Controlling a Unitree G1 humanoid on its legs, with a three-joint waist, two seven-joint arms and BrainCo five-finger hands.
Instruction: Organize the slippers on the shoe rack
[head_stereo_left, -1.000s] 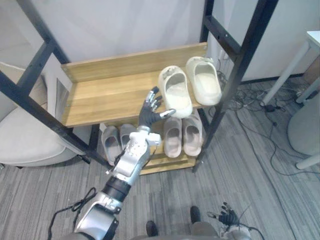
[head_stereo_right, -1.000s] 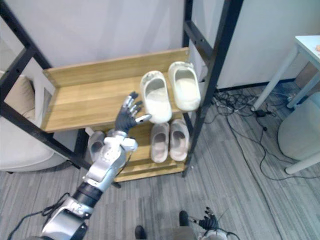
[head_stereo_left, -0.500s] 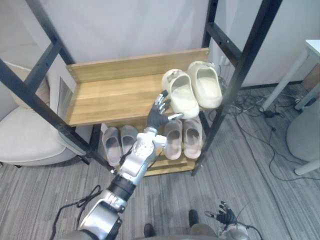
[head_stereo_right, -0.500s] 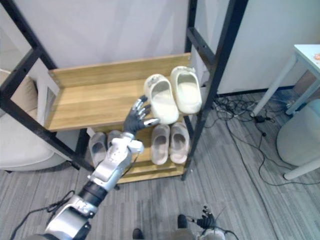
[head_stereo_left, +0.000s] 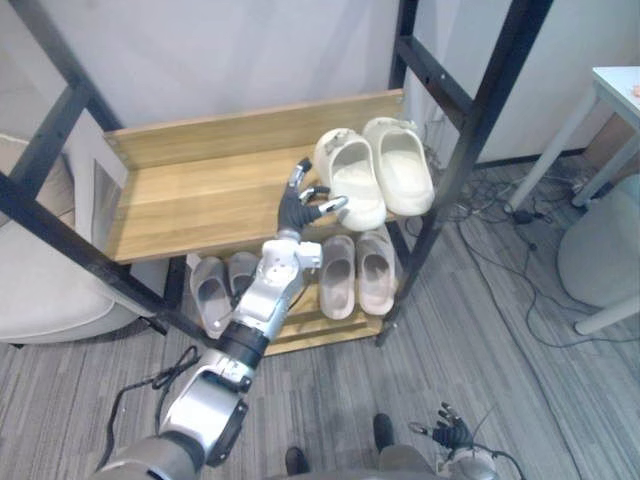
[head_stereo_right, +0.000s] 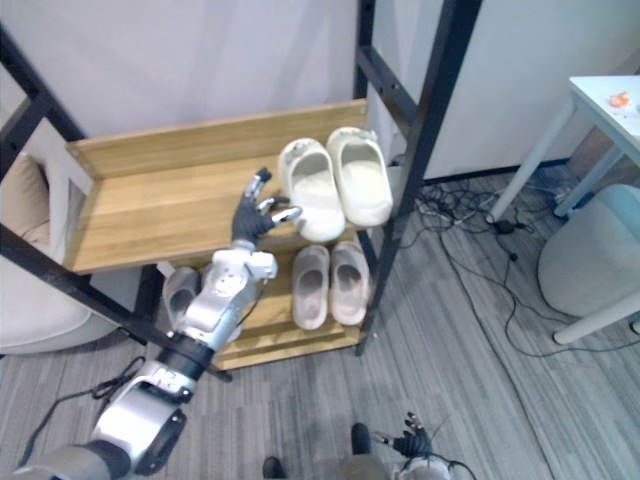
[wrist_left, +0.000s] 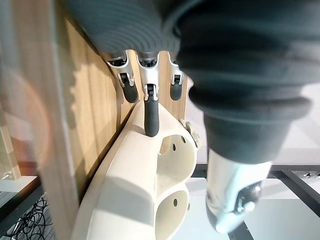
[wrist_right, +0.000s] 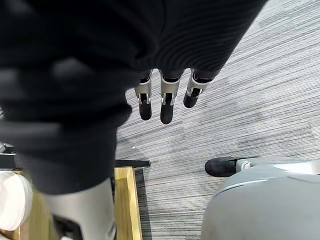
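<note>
A pale cushion (head_stereo_left: 50, 300) lies at the 9 o'clock edge of the head views, behind the black-framed shoe rack (head_stereo_left: 468, 150). The rack's wooden upper shelf (head_stereo_left: 200, 195) is bare along its 9 o'clock half. On the lower shelf (head_stereo_left: 300, 325), a pair of grey slippers (head_stereo_left: 210, 290) sits toward 9 o'clock, toes pointing in.

The left hand (head_stereo_left: 300, 210) reaches up over the front edge of the upper shelf. It meets the 8 o'clock side of the left cream slipper (head_stereo_left: 350, 180). Its fingers are partly bent, closed on nothing. The wrist view shows one dark fingertip (wrist_left: 151, 117) resting on the slipper's rim, with the others just beside it over the wood. The thumb stands apart from the fingers, pointing toward the slipper's heel end.

The right cream slipper (head_stereo_left: 405, 175) lies touching the left one on its 3 o'clock side. Both sit upright with toes toward the back board, at the 3 o'clock end of the upper shelf. Directly below them a pair of beige slippers (head_stereo_left: 337, 275) stands side by side on the lower shelf.

Down at 5 o'clock, the right hand (head_stereo_left: 452, 437) hangs low over the grey striped floor (head_stereo_left: 480, 340). Its fingers (wrist_right: 167, 107) are straight and loosely apart, holding nothing.

Past the rack at 3 o'clock, loose cables (head_stereo_left: 520, 200) trail across the floor. They run toward a white table (head_stereo_left: 610, 90) and a rounded grey seat (head_stereo_left: 600, 250).
</note>
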